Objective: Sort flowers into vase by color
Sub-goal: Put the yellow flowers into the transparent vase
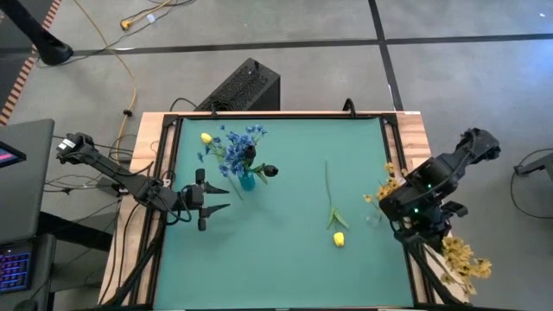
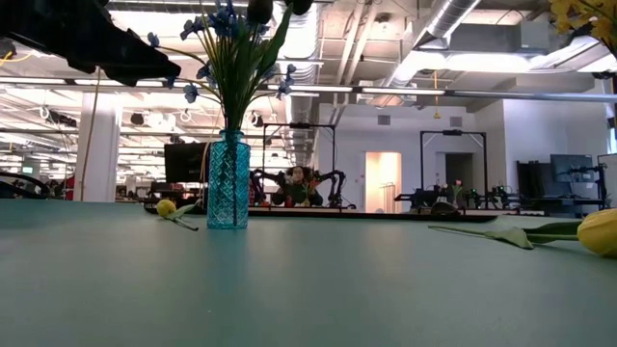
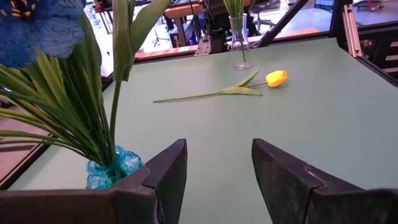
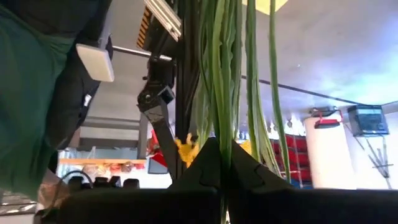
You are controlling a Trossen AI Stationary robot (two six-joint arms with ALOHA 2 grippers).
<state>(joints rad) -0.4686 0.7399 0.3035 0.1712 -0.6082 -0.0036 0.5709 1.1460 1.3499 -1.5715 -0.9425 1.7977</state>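
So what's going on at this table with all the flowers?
Two robot arms are sorting artificial flowers into vases by color. The blue vase already holds blue flowers and two dark buds. The left gripper hovers open beside it, holding nothing. The right gripper is shut on a bunch of green stems with yellow-orange blossoms by the table's right edge. A yellow tulip lies on the green mat, and a small yellow bud lies behind the blue vase.
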